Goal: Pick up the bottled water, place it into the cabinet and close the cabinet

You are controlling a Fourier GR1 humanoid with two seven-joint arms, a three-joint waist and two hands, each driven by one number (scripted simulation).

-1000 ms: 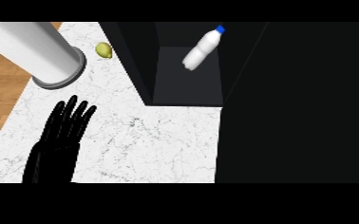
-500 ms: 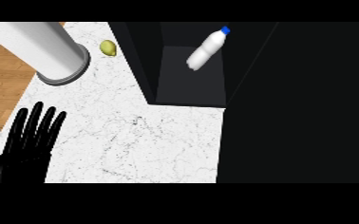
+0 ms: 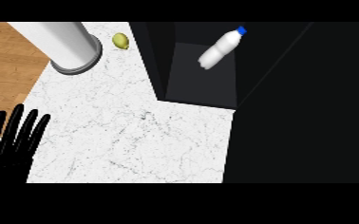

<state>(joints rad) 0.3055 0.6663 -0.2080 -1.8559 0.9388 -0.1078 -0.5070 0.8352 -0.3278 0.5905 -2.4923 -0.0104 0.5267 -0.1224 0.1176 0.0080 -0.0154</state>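
Note:
A white water bottle (image 3: 220,50) with a blue cap lies tilted inside the dark open cabinet (image 3: 203,83), cap toward the upper right. Nothing holds it. My left hand (image 3: 19,137) shows at the lower left edge of the head view, black, fingers straight and pointing up, open, well away from the cabinet. The right hand is not visible. A large dark mass (image 3: 294,118), perhaps the cabinet's side or door, fills the right side.
A tall grey-white cylinder (image 3: 67,45) stands at the upper left on the white marble counter (image 3: 140,133). A small yellow-green fruit (image 3: 120,41) lies beside it. Wooden floor (image 3: 17,71) shows left of the counter's edge.
My left hand has slid left and down toward the picture's edge. The view has shifted slightly, so the bottle and cabinet sit a little further right.

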